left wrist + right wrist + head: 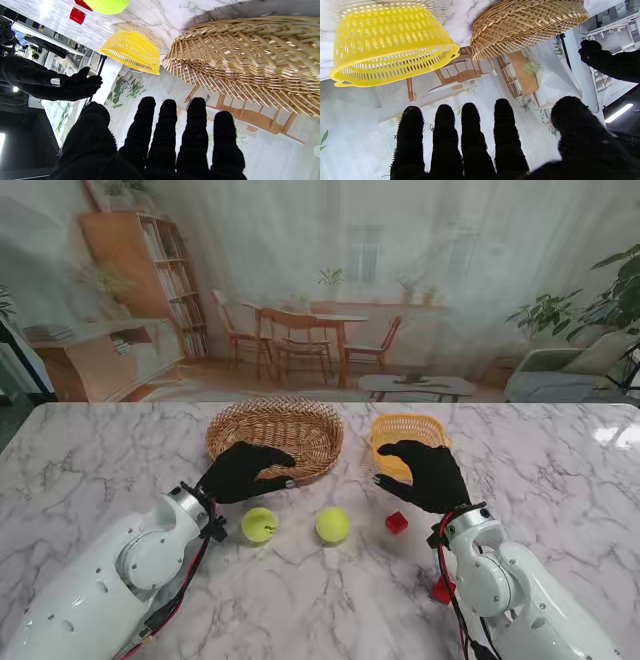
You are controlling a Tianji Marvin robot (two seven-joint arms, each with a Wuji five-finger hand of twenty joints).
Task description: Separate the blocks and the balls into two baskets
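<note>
Surface: white marble table (90,460), with a printed dining-room backdrop across the top of the frame.

Left hand (243,472): centre-left of the frame, black-gloved, fingers spread and straight, holding nothing, over the near rim of the wicker basket.

Wicker basket (276,435): upper centre, oval.

Two yellow-green balls: one (259,525) at lower centre-left, just beside the left wrist; the other (332,524) at centre.

Red block (396,522): right of the balls. A second red block (441,589) lay lower right, against the right forearm.

Yellow basket (405,428): upper centre-right.

Right hand (425,472): fingers extended, apart, nothing held, over the yellow basket's near edge.
</note>
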